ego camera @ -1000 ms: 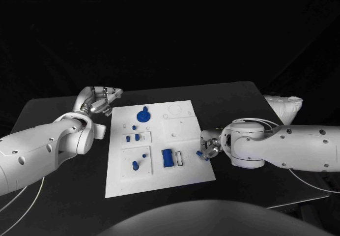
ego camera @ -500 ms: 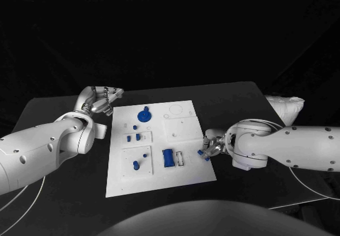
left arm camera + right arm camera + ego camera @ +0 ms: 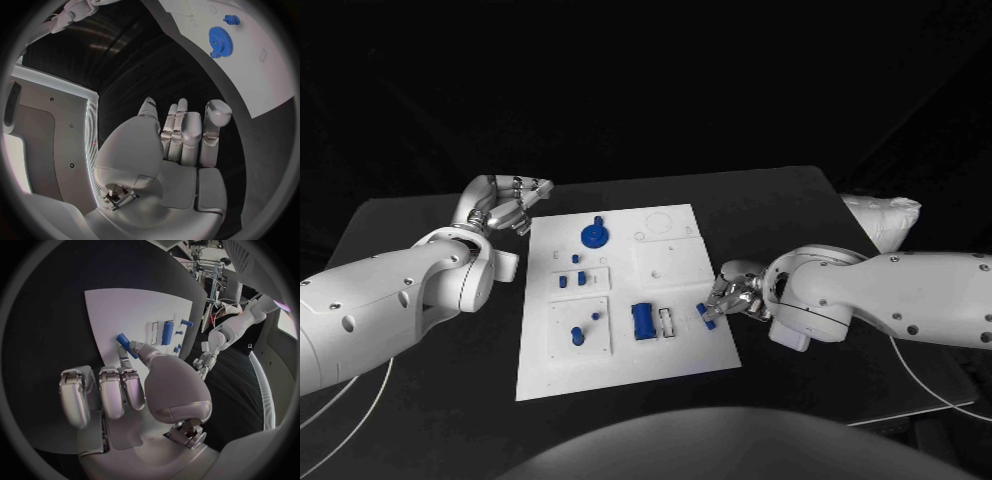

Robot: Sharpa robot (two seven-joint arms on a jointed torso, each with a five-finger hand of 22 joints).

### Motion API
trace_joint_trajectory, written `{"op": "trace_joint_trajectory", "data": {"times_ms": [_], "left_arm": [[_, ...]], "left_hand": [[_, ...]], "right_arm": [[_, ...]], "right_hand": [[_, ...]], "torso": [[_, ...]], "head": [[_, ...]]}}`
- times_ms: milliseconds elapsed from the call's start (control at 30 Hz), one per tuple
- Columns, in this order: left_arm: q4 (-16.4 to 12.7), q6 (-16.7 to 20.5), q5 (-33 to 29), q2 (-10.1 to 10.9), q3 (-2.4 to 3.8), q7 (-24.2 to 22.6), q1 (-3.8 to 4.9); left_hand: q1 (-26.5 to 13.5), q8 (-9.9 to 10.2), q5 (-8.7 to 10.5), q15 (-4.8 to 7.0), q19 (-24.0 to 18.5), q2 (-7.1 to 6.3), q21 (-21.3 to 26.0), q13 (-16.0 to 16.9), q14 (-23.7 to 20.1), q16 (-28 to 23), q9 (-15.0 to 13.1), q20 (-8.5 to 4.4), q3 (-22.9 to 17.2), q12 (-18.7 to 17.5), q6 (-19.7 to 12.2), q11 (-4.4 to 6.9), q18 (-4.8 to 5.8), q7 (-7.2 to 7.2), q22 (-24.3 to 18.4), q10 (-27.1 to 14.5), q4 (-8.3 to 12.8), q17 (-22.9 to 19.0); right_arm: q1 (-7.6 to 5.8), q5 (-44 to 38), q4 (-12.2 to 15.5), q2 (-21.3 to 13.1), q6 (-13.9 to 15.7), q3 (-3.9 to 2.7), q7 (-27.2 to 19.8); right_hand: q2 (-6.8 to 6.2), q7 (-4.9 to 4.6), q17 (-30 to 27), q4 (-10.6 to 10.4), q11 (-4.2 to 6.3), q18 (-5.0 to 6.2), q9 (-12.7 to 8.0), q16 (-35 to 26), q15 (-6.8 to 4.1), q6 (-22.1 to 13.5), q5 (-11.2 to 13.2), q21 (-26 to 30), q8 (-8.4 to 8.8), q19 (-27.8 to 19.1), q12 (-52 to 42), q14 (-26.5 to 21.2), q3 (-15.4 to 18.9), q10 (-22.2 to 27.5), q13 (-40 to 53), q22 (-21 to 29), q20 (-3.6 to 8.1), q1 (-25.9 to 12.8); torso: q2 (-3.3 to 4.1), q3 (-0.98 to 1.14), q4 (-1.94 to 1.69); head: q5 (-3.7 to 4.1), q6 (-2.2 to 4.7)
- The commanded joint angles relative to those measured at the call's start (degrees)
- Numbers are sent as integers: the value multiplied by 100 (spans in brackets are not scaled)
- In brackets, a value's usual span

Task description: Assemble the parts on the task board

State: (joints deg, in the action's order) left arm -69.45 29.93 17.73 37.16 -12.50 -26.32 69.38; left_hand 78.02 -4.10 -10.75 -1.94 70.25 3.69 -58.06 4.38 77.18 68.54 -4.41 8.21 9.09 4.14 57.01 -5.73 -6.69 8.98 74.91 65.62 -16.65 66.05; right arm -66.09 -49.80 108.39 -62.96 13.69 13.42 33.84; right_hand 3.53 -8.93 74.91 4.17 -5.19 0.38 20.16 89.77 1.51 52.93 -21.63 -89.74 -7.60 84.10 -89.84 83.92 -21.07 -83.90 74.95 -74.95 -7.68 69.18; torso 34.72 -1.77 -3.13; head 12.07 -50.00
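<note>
over board's edge, right robot hand pinching blue part

The task board lies mid-table, the left hand off its far left corner, the right hand at its right edge.

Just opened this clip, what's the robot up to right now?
It is assembling small blue parts on the white task board. The right hand pinches a small blue piece over the board's right edge, near the empty white slot beside the blue block. The left hand holds nothing, fingers partly curled, off the board's far left corner near the blue gear. Other blue parts sit in the left-side panels.
</note>
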Motion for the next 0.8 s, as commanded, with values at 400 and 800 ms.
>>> {"op": "trace_joint_trajectory", "data": {"times_ms": [400,800], "left_arm": [[0,-85,20,-40,5,-22,5],[0,-95,20,-45,5,-20,5]], "left_hand": [[21,-30,-20,14,-27,50,24,6,-44,-33,-9,-12,35,16,-4,18,37,-22,299,25,-7,-5],[24,-30,-20,15,-32,56,37,6,-47,-36,-9,-13,41,16,-3,18,35,-23,298,27,-7,-9]], "right_arm": [[-151,2549,-125,113,-104,9,-714],[-84,3041,-378,325,-280,13,-579]], "right_hand": [[-125,-26,1509,-39,8,-38,-48,23,-4,99,136,-26,7,590,-16,608,58,-610,1505,-1505,-5,-58],[-171,-18,1509,-69,14,-38,-96,23,-6,154,223,-26,40,590,-16,608,104,-610,1505,-1505,-1,-98]], "torso": [[-3,-6,-6],[-6,3,-6]], "head": [[-37,0],[-77,0]]}}
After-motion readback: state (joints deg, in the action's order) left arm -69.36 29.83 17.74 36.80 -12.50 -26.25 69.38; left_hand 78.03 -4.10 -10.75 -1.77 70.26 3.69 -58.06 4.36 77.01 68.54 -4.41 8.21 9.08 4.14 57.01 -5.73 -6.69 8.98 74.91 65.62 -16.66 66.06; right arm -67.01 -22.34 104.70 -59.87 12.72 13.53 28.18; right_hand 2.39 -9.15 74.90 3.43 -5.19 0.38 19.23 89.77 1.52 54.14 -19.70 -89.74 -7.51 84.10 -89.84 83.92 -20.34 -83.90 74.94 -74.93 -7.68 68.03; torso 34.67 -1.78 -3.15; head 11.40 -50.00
